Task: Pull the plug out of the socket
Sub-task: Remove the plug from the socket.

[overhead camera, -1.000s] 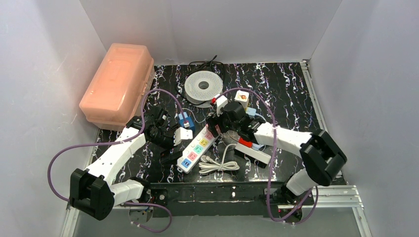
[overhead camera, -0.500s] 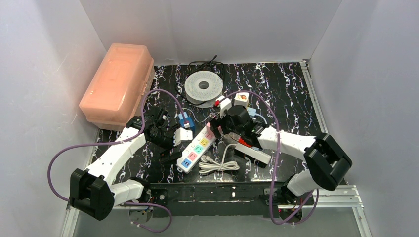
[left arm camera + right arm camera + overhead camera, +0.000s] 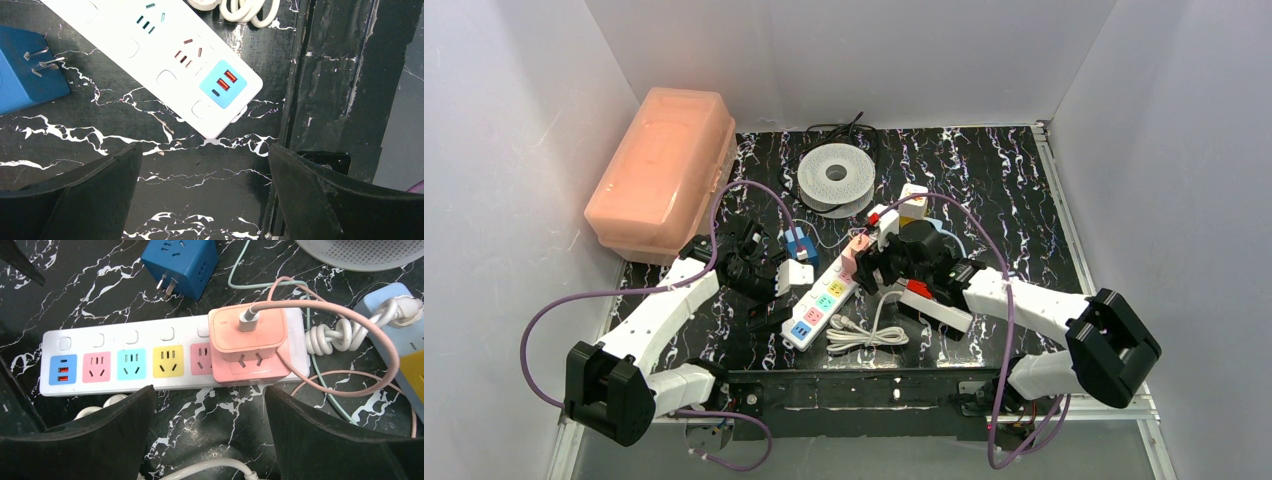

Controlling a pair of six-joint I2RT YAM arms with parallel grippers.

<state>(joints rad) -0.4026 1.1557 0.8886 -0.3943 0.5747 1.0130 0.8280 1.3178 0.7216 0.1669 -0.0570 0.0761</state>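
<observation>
Over at the far left a peach plastic box (image 3: 662, 170) leans against the wall with its lid shut. It is cloudy-sided, and I cannot tell whether anything is in it.

Next along, the left gripper (image 3: 204, 150) hangs above the bench (image 3: 150, 195) with its jaws spread wide and nothing between them, just off the near end of the power strip (image 3: 165, 55), the end with the small blue panel. A blue adapter cube (image 3: 27, 75) lies loose on its side beside the strip, prongs bare, plugged into nothing.

In the middle, the strip runs across with its row of coloured sockets. At its far end sits the pink plug (image 3: 248, 342), a chunky block pushed fully home in the last socket, with a pink cable (image 3: 350, 325) looping out of its top. A coil of white cord (image 3: 869, 335) lies just in front of the strip.

The right gripper (image 3: 209, 390) hovers over that same stretch, jaws spread and gripping nothing. The plug lies just beyond its fingertips, not between them.

So I'd say the job has barely begun: the plug is in its socket, not yet gripped. Closing on it and pulling it free is all left to do, and the strip may need holding down.
</observation>
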